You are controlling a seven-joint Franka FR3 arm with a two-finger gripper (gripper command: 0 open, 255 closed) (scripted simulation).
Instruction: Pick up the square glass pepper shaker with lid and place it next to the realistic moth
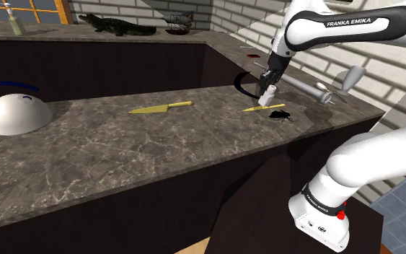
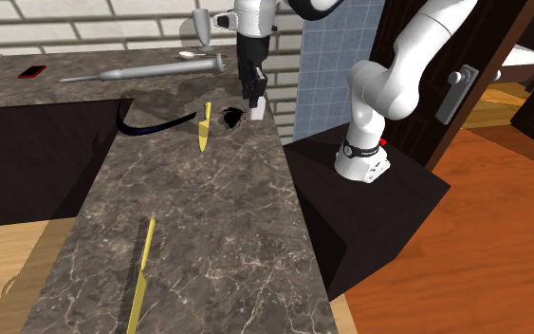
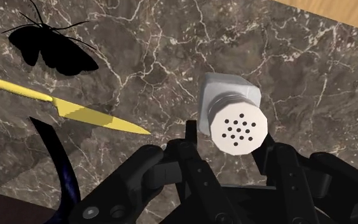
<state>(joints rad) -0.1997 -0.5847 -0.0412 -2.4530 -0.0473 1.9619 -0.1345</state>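
Observation:
The pepper shaker [image 3: 229, 95] is a white square body with a round perforated lid. It sits between my black fingers, which clasp it on both sides. My gripper [image 3: 228, 135] is shut on it, tilted a little, with the shaker's base at or just above the dark marble counter [image 3: 311, 70]. The black moth [image 3: 53, 48] lies flat on the counter a short way from the shaker. In the shoulder view the shaker [image 1: 266, 94] hangs under the gripper [image 1: 267, 84], just behind the moth [image 1: 279, 113]. In the second exterior view the shaker [image 2: 256, 108] is beside the moth [image 2: 232, 117], near the counter's edge.
A small yellow knife [image 3: 75, 111] lies between the moth and a dark blue curved strip [image 3: 60, 165]. A longer yellow knife [image 1: 160, 108] and a white kettle [image 1: 14, 108] are further along the counter. A grey rod-like tool [image 1: 306, 88] lies by the brick wall.

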